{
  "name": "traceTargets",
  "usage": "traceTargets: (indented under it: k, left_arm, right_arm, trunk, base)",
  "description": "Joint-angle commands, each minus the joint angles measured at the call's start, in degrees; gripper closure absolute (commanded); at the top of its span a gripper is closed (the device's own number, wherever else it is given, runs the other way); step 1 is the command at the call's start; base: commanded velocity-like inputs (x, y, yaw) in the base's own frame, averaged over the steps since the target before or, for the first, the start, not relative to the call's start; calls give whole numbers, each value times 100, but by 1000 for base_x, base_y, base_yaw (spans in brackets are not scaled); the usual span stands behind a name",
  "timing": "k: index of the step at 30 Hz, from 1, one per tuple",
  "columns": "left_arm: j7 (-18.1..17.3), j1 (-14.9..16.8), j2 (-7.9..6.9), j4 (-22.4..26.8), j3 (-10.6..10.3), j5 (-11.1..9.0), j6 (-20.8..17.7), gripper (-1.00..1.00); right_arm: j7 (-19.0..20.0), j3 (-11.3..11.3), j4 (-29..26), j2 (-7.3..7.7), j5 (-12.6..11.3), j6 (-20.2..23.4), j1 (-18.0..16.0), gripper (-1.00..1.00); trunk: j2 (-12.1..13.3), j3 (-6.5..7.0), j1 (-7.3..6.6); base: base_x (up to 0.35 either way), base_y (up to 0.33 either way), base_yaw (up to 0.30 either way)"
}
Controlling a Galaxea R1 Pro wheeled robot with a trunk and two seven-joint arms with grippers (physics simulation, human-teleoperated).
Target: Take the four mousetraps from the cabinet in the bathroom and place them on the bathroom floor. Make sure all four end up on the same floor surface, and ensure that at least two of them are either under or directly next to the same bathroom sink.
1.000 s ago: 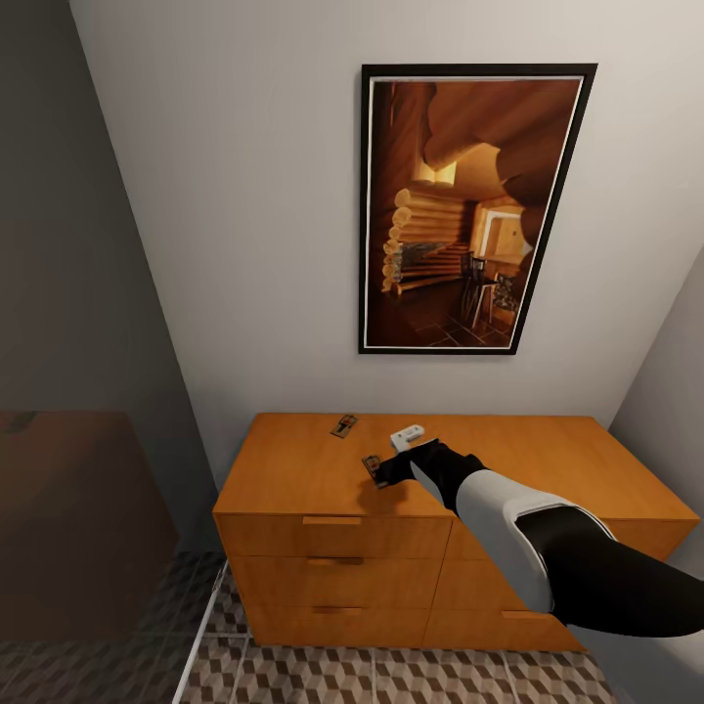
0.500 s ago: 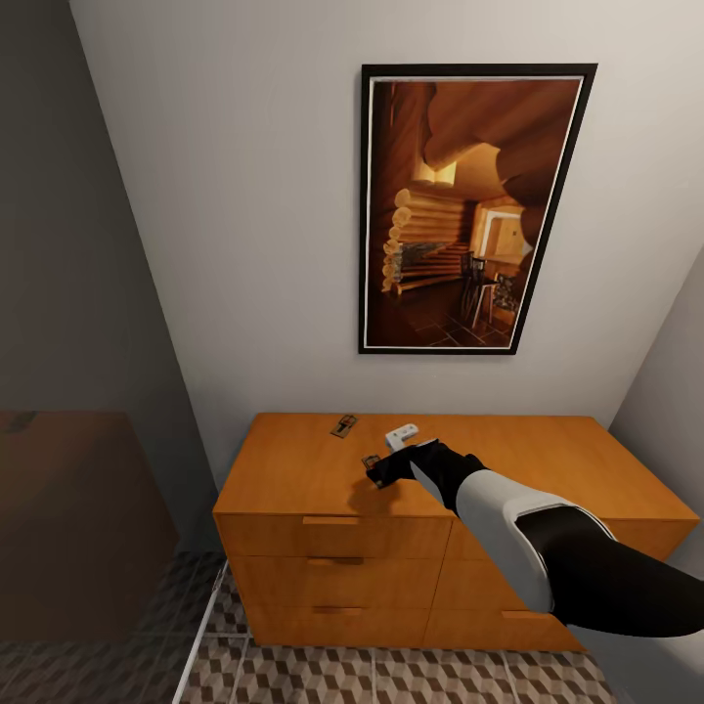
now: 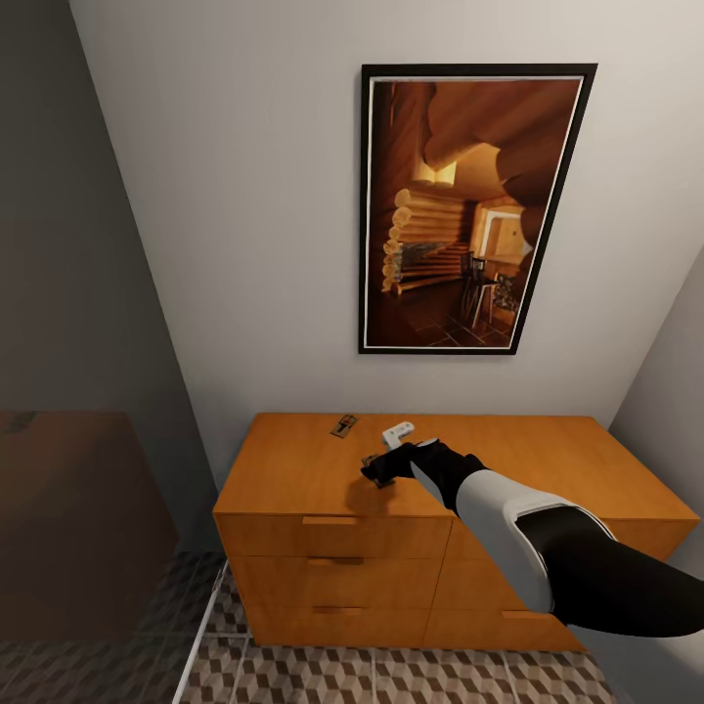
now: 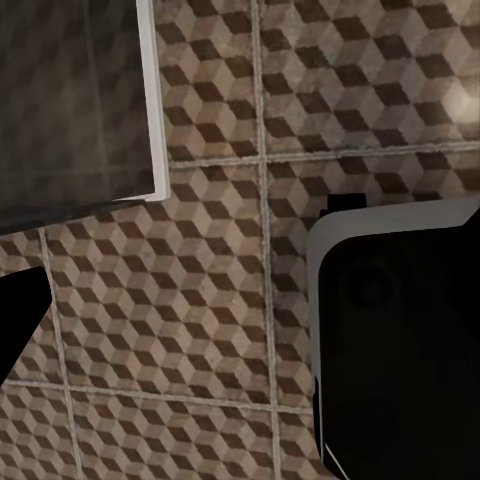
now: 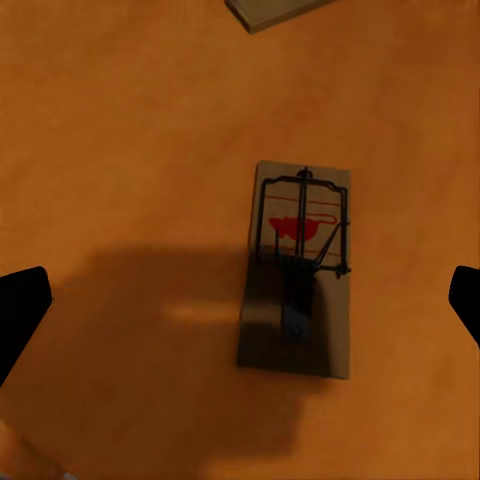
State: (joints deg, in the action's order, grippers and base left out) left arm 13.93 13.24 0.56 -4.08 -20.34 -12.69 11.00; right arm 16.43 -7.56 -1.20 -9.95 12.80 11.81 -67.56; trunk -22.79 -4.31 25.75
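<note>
My right end effector (image 5: 240, 300) hangs wide open, holding nothing, over a small brown wooden mousetrap (image 5: 297, 268) at frame centre on the orange wooden cabinet surface (image 3: 293, 469); left's state I can't tell.

Cube-patterned bathroom floor (image 4: 200, 300), pale grout

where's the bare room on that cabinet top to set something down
The cabinet top is bare over its whole right half, out to the side wall, and along the left front corner. It is crowded mid-left: one mousetrap near the back wall, a white object, and the right gripper over another mousetrap.
</note>
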Motion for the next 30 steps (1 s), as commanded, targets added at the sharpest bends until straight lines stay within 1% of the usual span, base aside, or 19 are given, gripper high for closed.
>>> traceTargets:
  k: [1, 17, 25, 30]
  left_arm:
    - [5, 11, 5, -25, -49, -50, 42, -100]
    - [5, 10, 6, -25, -49, -50, 51, -100]
    - [5, 12, 6, -25, -49, -50, 51, -100]
    - [5, 11, 6, -27, -49, -50, 51, -100]
  right_arm:
    - [31, -44, -12, 1, 9, 13, -3, -100]
    - [70, -39, -12, 24, 3, -153, 18, -100]
    - [77, -39, -12, 61, -3, -224, 27, -100]
    - [79, -36, -13, 71, -7, -247, 100, -100]
  trunk:
    - [-13, -13, 4]
    - [-13, -13, 4]
    - [-13, -13, 4]
    - [-13, -13, 4]
  base:
    - [0, 0, 0]
    - [0, 0, 0]
    - [0, 0, 0]
    - [0, 0, 0]
